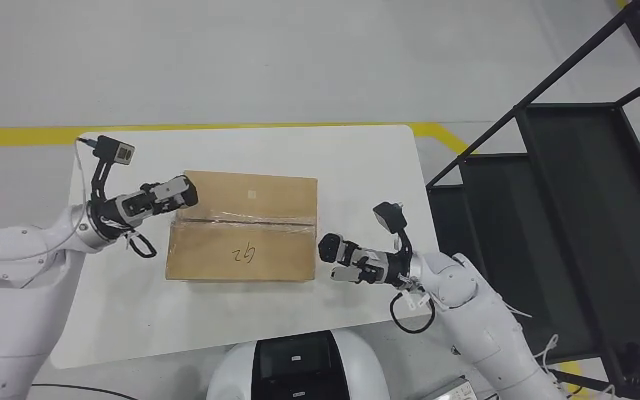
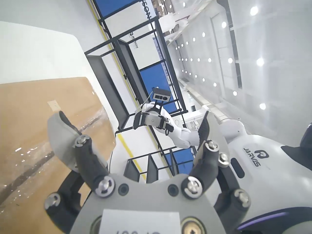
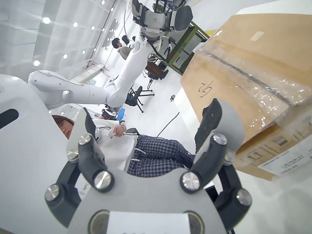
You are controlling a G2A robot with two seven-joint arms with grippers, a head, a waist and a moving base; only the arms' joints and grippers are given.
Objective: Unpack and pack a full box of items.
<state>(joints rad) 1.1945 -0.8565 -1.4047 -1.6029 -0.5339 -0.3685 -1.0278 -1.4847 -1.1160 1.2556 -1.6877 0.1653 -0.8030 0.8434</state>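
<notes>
From the top view, a closed cardboard box (image 1: 243,228) lies mid-table on the white table (image 1: 360,160), with clear tape (image 1: 245,221) along its top seam (a handwritten mark (image 1: 243,255) sits on the near flap). The left gripper (image 1: 185,190) is at the box's far left corner, and the right gripper (image 1: 330,258) is just beside its near right corner.

In the left wrist view, the left gripper's fingers (image 2: 61,127) are spread wide and empty, with one lying over the box top.

In the right wrist view, the right gripper's fingers (image 3: 219,120) are likewise spread and hold nothing. One stands before the box's edge, near a white label (image 3: 290,159) on its right end.
</notes>
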